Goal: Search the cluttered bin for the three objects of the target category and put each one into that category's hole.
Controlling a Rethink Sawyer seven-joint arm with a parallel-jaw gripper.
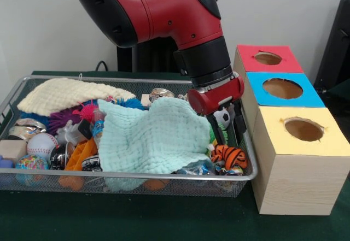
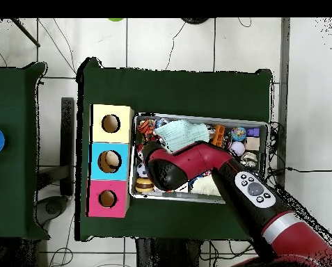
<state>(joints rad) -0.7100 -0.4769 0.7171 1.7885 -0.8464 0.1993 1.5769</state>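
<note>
The wire mesh bin (image 1: pixel 164 174) lies left of the row of boxes in the front view, and it also shows in the overhead view (image 2: pixel 203 119). My gripper (image 1: pixel 232 137) hangs over the bin's end nearest the boxes. Its black fingers (image 1: pixel 217 134) are closed on a small black and white ball (image 1: pixel 222 117). The orange tiger-striped toy (image 1: pixel 229 156) lies in the bin just below the gripper, and also shows from overhead (image 2: pixel 146 126). A baseball (image 1: pixel 42 144) and a speckled ball (image 1: pixel 31 163) lie at the bin's other end. The red-topped box's hole (image 1: pixel 268 58) (image 2: pixel 107 199) is the farthest hole from the front camera.
A mint green cloth (image 1: pixel 153 137) covers the bin's middle and a pale yellow cloth (image 1: pixel 65 94) covers its back left. Spiky pom balls (image 1: pixel 85 111) and small toys lie between them. The blue-topped hole (image 1: pixel 283 88) and yellow-topped hole (image 1: pixel 303 129) stand beside the red one.
</note>
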